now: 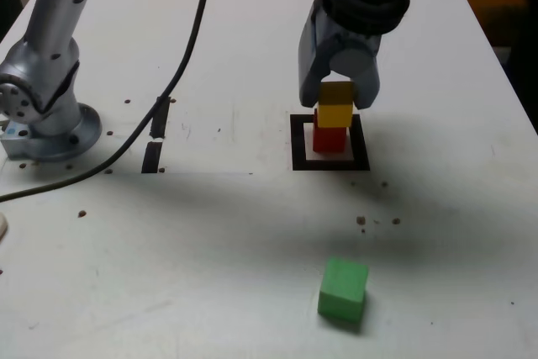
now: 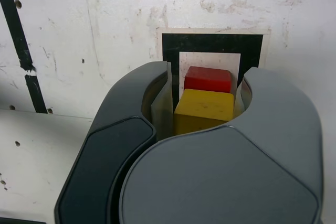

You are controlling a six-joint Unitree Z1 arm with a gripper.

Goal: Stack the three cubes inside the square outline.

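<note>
red cube (image 1: pixel 329 139): sitting inside the square outline (image 1: pixel 298 142), on its pale centre; also showing in the wrist view (image 2: pixel 208 78).
yellow cube (image 1: pixel 334 112): over the red cube, roughly lined up with it; in the wrist view (image 2: pixel 204 109) it is lying between the two jaws.
gripper (image 1: pixel 338 88): hanging over the red cube, jaws narrow and sitting on either side of the yellow cube; I cannot tell whether they are gripping it or just beside it. Wrist view (image 2: pixel 202 106) is showing the jaw pads at the yellow cube's sides.
green cube (image 1: pixel 343 289): lying alone on the table (image 1: pixel 437 208), well apart from the outline, nearer the camera in the exterior view.
tape strips (image 1: pixel 155 139): two short black ones, sitting to the exterior view's left of the outline.
cable (image 1: pixel 189 48): black, running across the table past the strips.
arm base (image 1: pixel 46 119): standing at the exterior view's left edge.
</note>
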